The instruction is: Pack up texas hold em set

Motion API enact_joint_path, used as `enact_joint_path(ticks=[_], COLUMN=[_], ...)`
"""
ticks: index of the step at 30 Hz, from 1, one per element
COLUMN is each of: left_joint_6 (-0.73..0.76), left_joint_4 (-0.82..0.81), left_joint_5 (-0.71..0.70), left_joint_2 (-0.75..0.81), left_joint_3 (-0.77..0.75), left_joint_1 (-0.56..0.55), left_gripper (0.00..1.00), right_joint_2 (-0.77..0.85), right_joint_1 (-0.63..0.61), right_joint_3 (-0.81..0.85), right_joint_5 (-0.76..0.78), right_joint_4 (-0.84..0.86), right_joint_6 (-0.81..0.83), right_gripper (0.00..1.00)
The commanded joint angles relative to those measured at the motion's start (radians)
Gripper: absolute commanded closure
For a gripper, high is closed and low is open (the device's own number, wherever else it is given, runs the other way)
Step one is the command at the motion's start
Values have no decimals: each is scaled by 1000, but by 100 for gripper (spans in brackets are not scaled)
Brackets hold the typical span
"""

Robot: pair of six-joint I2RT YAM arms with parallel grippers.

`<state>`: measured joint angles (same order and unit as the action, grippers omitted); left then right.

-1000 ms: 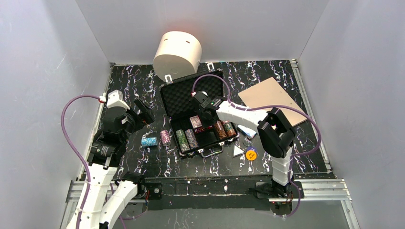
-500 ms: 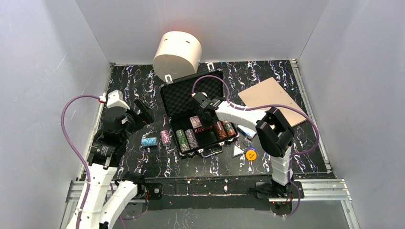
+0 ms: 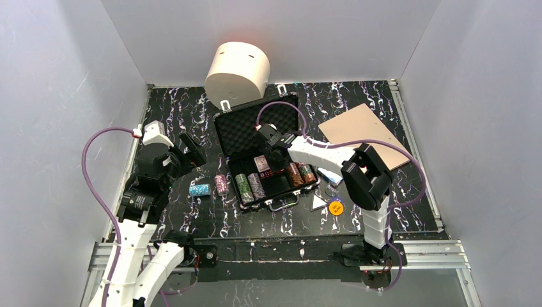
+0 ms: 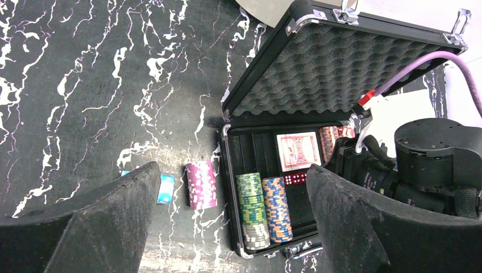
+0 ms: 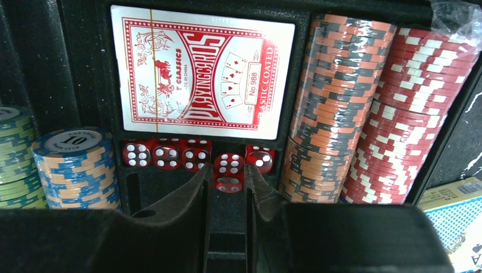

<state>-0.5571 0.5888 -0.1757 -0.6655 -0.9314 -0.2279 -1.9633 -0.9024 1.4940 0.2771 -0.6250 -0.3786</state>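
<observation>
My right gripper [image 5: 228, 185] reaches down into the near half of the open briefcase [image 3: 225, 137]. Its two fingers are pinched on one red die [image 5: 229, 169], which sits tilted between the tips, a touch nearer than its fellows. The other dice [image 5: 165, 154] lie in a row in the narrow slot, three to the left of mine and one to the right. Just beyond them the card deck [image 5: 202, 71] lies flat in its compartment. To the right of it lie the orange-and-grey chip stack [image 5: 335, 96] and the red-and-white chip stack [image 5: 409, 114]. To the left are the blue-and-orange chip stack [image 5: 74, 165] and the green chip stack [image 5: 14, 159].

My left gripper [image 4: 233, 173] hangs left of the case with its fingers spread wide, holding nothing. On the table [image 3: 192, 109] near it, outside the case, lie the purple chip stack [image 4: 201, 185] and, further left, the pale blue chip stack [image 3: 200, 190]. The second deck [image 3: 330, 176] and the yellow button [image 3: 337, 207] lie on the table to the right of the case.

Against a second ago, my right wrist has sunk slightly over the case (a small shift, no more). My left arm, the loose stacks, the button and the case stand where they were.
</observation>
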Motion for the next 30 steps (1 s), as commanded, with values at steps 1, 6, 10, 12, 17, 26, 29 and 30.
enact_joint_path(ticks=[1,6,10,12,17,26,29,30], left_joint_6=[13,14,14,14,16,14,16,22], left_joint_4=[11,11,11,12,11,11,10,6], left_joint_5=[-16,-15,-13,-14,-16,-21,-11,6], left_joint_2=[7,7,9,10,10,20,17,14], left_joint_3=[-14,-12,-9,-8,-7,-6,-6,-6], left_joint_1=[-4,-3,-3,-4,-4,-4,-3,-4], left_gripper=[2,2,2,2,2,2,2,2], right_joint_2=[-13,-16,-16,-11,15,79,80,82], right_joint_1=[7,8,9,9,9,14,14,13], right_joint_3=[0,-6,1,3,12,-18,-23,-29], right_joint_5=[0,-9,-5,-1,2,-14,-6,-1], right_joint_4=[13,23,24,25,7,47,51,54], right_joint_6=[14,14,12,9,1,-31,-44,-51], right_gripper=[69,65,62,60,58,71,72,71])
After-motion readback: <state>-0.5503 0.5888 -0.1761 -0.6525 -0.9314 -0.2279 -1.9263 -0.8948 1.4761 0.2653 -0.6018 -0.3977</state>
